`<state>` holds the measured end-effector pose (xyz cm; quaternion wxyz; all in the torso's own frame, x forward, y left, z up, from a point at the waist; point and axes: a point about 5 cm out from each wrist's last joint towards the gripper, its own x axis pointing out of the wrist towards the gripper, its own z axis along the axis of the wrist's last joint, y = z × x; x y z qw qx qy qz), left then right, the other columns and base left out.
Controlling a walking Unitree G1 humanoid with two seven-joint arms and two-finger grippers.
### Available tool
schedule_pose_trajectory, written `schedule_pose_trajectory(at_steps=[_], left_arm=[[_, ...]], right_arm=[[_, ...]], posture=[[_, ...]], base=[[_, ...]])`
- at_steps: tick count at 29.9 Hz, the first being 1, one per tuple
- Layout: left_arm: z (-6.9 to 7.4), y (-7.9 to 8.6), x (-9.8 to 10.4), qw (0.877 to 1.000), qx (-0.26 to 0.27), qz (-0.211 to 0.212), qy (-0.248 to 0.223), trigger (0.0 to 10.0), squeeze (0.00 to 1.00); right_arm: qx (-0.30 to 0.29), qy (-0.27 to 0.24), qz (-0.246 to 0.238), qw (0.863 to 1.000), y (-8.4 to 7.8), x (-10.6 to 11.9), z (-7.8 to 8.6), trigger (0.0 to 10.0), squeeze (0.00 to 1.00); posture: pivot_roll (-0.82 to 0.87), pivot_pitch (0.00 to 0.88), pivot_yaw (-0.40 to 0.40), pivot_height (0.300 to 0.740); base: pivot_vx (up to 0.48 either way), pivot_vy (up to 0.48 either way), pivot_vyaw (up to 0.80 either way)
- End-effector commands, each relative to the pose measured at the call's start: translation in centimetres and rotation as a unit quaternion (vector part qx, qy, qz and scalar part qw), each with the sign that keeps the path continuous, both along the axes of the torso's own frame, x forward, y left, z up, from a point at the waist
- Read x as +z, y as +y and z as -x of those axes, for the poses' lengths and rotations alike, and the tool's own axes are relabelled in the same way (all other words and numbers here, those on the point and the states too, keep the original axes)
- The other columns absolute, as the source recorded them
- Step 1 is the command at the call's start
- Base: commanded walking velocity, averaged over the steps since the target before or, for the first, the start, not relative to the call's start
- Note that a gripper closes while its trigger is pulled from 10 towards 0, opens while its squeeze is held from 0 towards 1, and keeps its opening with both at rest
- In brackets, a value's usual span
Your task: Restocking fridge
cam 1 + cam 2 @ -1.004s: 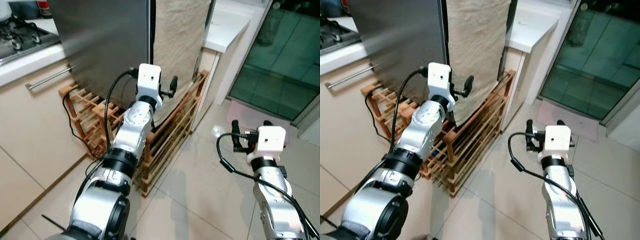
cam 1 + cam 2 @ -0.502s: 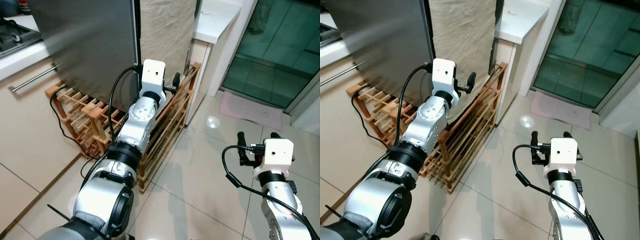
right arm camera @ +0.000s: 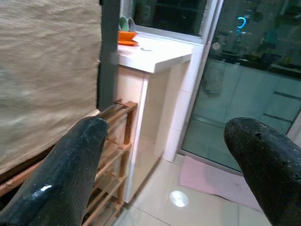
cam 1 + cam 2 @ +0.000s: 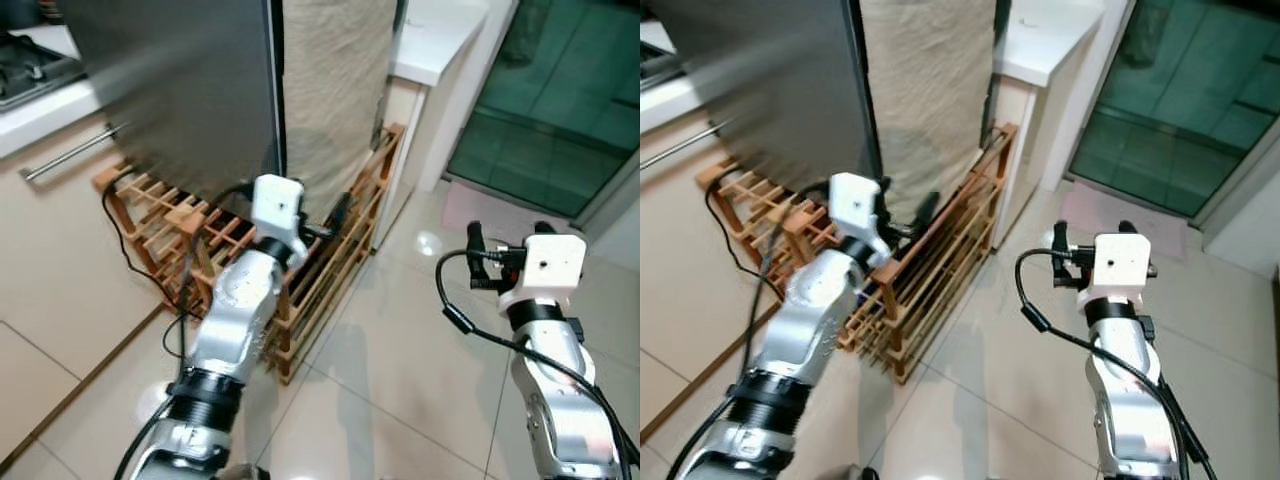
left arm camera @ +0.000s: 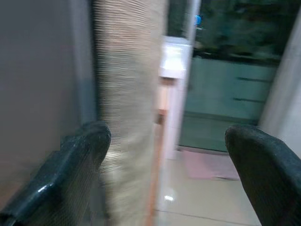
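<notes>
Looking down through the left eye view, I have the fridge (image 4: pixel 190 90) ahead on my left, its grey steel door shut, with a beige cloth (image 4: pixel 335 85) hanging down beside it. A wooden rack (image 4: pixel 330 270) stands on the floor at the foot of both, and a black cable (image 4: pixel 120 245) trails across its left end. My left end effector (image 4: pixel 338 218) is held low, just in front of the cloth and above the rack, fingers spread with nothing between them. My right end effector (image 4: pixel 505 238) hovers over the pale floor tiles (image 4: pixel 400 370), well apart from the fridge, also spread and empty. A white table (image 4: pixel 440 40) sits to the right of the cloth, next to a dark glass door (image 4: pixel 560 100). The right eye view gives the same layout, plus a pink mat (image 4: pixel 1120 215) lying on the floor by the glass door. In the left wrist view, which is blurred, both fingers (image 5: pixel 70 174) stand wide apart, framing the fridge edge, the cloth and the white table beyond. In the right wrist view the fingers (image 3: pixel 70 165) are again wide apart, with the cloth, the rack and an orange item (image 3: pixel 128 36) on the white table ahead.
</notes>
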<state>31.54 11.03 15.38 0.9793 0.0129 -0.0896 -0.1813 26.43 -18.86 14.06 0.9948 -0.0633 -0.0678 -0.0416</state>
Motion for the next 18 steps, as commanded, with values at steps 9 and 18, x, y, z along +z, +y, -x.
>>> schedule_pose_trajectory(at_steps=[9, 18], left_arm=[[3.4, 1.3, -1.6, 0.997, 0.076, -0.009, -0.009, 10.0, 0.00], [2.0, 1.6, -0.5, 0.998, 0.052, -0.016, -0.017, 10.0, 0.00]], right_arm=[[-0.045, -0.016, -0.028, 0.998, -0.4, -0.5, -0.1, 10.0, 0.00], [-0.044, 0.008, -0.015, 0.999, -1.0, -1.4, 0.0, 10.0, 0.00]], posture=[[-0.01, 0.000, -0.043, 0.740], [-0.03, 0.000, -0.026, 0.740]], base=[[0.000, 0.000, 0.00], [0.000, 0.094, -0.43]])
